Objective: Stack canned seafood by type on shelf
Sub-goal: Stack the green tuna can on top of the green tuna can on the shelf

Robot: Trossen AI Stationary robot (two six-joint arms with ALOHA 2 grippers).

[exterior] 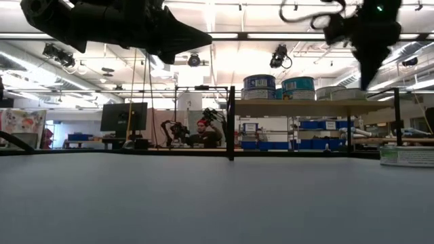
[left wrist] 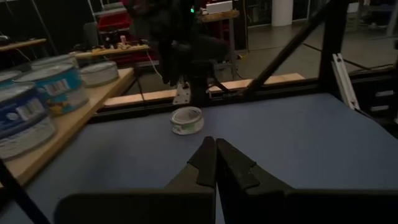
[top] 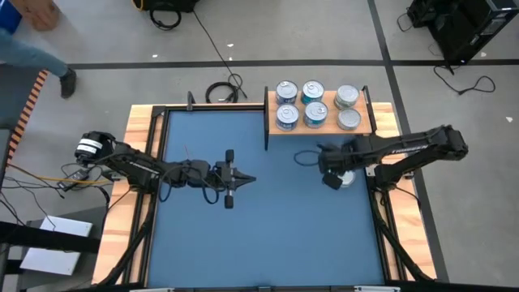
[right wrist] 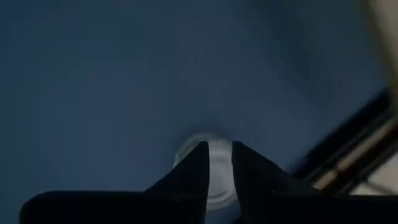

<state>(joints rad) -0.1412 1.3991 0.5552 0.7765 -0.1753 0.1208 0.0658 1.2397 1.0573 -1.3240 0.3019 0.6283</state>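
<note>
Below right hand (right wrist: pixel 217 152) | tin (right wrist: pixel 214 171) on mat, untouched

No legible text on anything.

This is a robot lab in a big workroom. The floor (top: pixel 324 49) is bare grey, with black cables (top: pixel 223 91) lying loose on it. The low view looks across a wide open hall with long lights (exterior: pixel 224 35) on the ceiling. Far back, a person (exterior: pixel 202 133) sits at a desk beside a dark screen (exterior: pixel 124 116). More robot arms (exterior: pixel 175 129) stand there too. Blue bins (exterior: pixel 313 125) sit on racks at the back. In the middle is a work table with a blue mat (top: pixel 268 219) and a wooden edge (top: pixel 122 211). Two dark robot arms reach over it, and black gear (top: pixel 454 24) sits in a corner.
</note>
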